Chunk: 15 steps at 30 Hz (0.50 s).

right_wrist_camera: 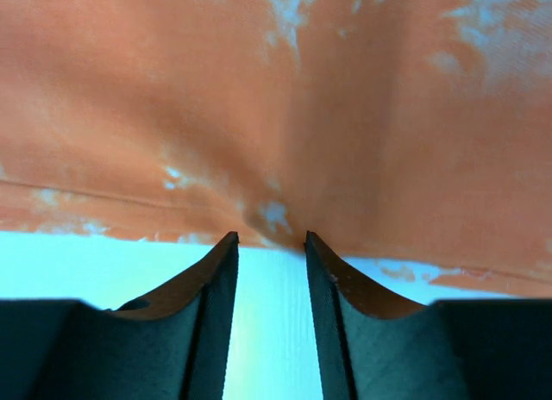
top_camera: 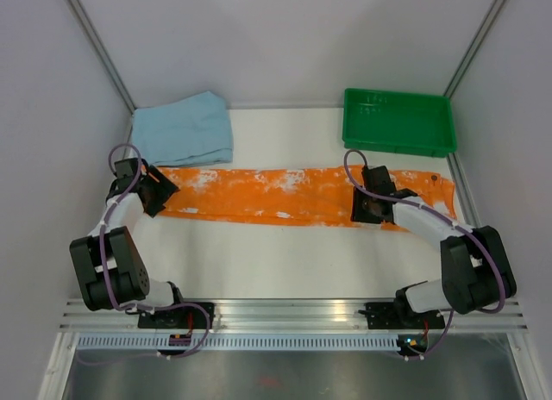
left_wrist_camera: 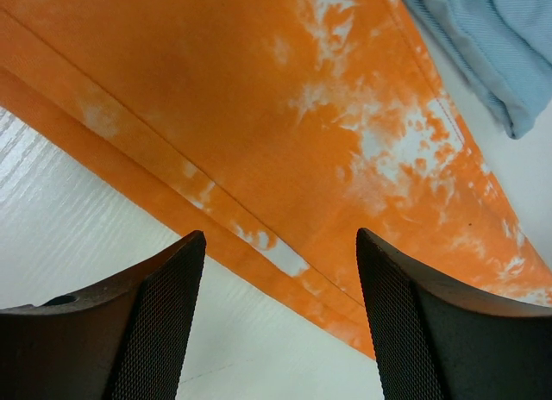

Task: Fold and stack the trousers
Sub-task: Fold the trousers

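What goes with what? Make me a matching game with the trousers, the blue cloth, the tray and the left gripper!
1. trousers
2. blue cloth
3. tray
4. left gripper

a. green, at the far right
b. jaws open
c. folded, at the far left
d. orange and white, laid out long

Pairs: 1-d, 2-c, 3-a, 4-b.
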Each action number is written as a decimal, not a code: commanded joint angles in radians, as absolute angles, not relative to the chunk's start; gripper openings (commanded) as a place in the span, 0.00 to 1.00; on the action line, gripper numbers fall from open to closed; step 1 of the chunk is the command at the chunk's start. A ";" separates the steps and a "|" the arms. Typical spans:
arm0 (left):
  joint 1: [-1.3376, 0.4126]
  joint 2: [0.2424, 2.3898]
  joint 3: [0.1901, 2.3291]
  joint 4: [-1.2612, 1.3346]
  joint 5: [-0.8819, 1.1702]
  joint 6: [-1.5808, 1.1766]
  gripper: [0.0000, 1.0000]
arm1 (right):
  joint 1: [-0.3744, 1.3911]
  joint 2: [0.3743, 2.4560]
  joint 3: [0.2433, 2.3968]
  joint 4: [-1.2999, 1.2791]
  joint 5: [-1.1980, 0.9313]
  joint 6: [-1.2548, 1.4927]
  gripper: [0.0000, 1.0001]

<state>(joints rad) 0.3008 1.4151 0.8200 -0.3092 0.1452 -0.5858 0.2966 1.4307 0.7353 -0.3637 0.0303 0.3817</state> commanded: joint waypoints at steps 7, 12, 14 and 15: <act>0.311 1.448 0.853 -0.336 -0.029 -0.652 0.77 | 0.301 1.359 0.937 -0.505 0.005 0.403 0.64; 0.414 1.540 0.928 -0.333 0.064 -0.673 0.83 | 0.275 1.422 1.077 -0.561 0.023 0.429 0.90; 0.446 1.529 0.924 -0.319 0.063 -0.709 0.95 | 0.242 1.439 1.124 -0.577 0.020 0.454 0.94; 0.460 1.526 0.911 -0.313 0.066 -0.731 0.96 | 0.229 1.436 1.130 -0.572 0.003 0.465 0.94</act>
